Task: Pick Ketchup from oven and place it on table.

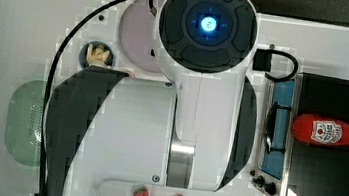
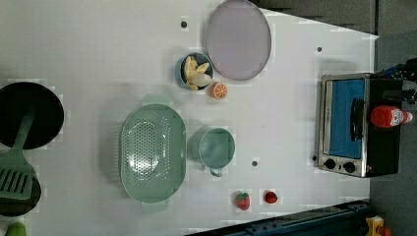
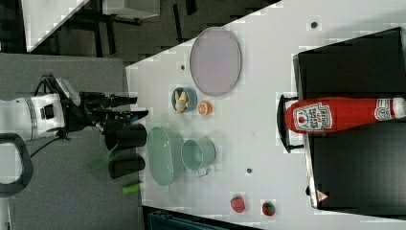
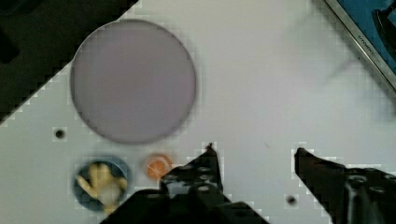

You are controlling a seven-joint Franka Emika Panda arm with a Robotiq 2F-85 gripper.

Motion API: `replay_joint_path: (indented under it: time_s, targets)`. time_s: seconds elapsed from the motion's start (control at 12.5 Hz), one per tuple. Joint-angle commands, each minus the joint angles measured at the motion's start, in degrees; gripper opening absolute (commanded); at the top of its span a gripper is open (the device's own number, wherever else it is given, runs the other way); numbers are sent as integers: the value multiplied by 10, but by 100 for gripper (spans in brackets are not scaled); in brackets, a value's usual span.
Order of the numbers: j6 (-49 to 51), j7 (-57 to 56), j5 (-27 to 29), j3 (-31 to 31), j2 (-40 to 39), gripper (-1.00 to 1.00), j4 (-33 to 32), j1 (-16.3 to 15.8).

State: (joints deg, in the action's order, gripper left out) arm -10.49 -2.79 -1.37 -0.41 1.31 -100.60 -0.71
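The ketchup (image 1: pixel 332 132) is a red bottle with a white label and white cap, resting on the black top of the oven (image 1: pixel 324 172). It also shows in the left view as the ketchup (image 2: pixel 390 116) and in the right view as the ketchup (image 3: pixel 344 115), base toward the door side. The oven's blue glass door (image 2: pixel 344 118) is closed. My gripper (image 4: pixel 254 149) is open and holds nothing. It hangs above the white table (image 4: pixel 261 70) near an orange half (image 4: pixel 158 166), far from the oven. In the right view the gripper (image 3: pixel 136 108) sits at the right view's left.
A grey-lilac plate (image 2: pixel 238 39), a blue bowl of pale food (image 2: pixel 194 71), a green colander (image 2: pixel 152 152), a green cup (image 2: pixel 216 147) and two strawberries (image 2: pixel 242 200) lie on the table. A black pan (image 2: pixel 29 115) and a green spatula (image 2: pixel 14 172) are at the left view's left.
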Motion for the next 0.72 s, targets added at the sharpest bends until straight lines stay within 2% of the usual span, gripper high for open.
replay_joint_path:
  time_s: [0.08, 0.24, 0.72]
  targets:
    - [113, 14, 8, -19, 178, 58, -96, 24]
    - [112, 13, 8, -22, 178, 100, -96, 24]
    - [54, 13, 8, -92, 163, 100, -96, 44]
